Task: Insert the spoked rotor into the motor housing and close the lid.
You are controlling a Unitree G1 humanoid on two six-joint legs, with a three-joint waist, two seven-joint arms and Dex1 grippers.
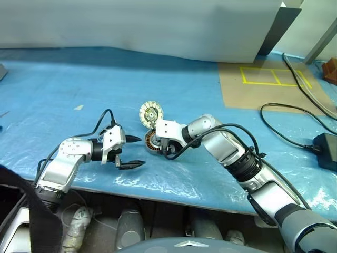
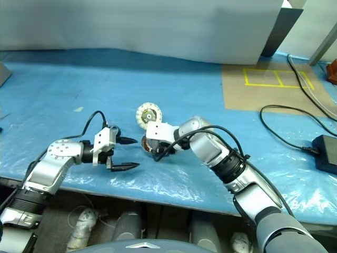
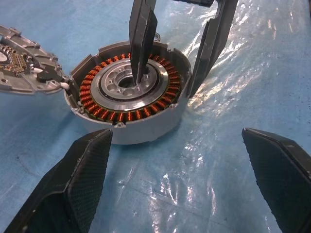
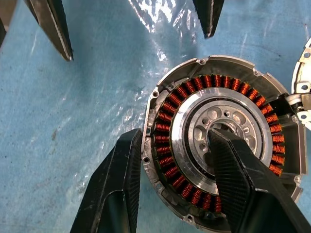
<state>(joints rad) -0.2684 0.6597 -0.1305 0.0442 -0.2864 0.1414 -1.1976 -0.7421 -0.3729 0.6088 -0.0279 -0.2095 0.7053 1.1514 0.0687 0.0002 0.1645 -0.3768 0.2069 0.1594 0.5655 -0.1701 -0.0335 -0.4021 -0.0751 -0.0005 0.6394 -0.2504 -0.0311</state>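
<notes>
The right pincer point(image 4: 175, 179) straddles the wall of the motor housing point(image 3: 146, 131): one black finger reaches down into the hub at the centre, the other stands outside the rim, jaws partly apart around the wall and windings. Inside the can, a ring of copper-brown windings point(image 4: 167, 145) surrounds a silver ring with round holes near its dark centre; whether that inner part is the spoked rotor I cannot tell. The lid point(image 1: 151, 113) stands open, hinged at the housing's far edge, its cream dotted face and metallic centre turned toward the robot. The left pincer point(image 1: 132, 152) hovers just beside the housing with jaws spread wide, gripping nothing. The head views show the housing on the blue plastic-covered counter point(image 1: 79, 84) between both arms, black cables point(image 1: 295, 137) and yellow tape lines point(image 1: 274, 76) off to the right; the wrist views show the windings and hub close up. No legible writing appears.
</notes>
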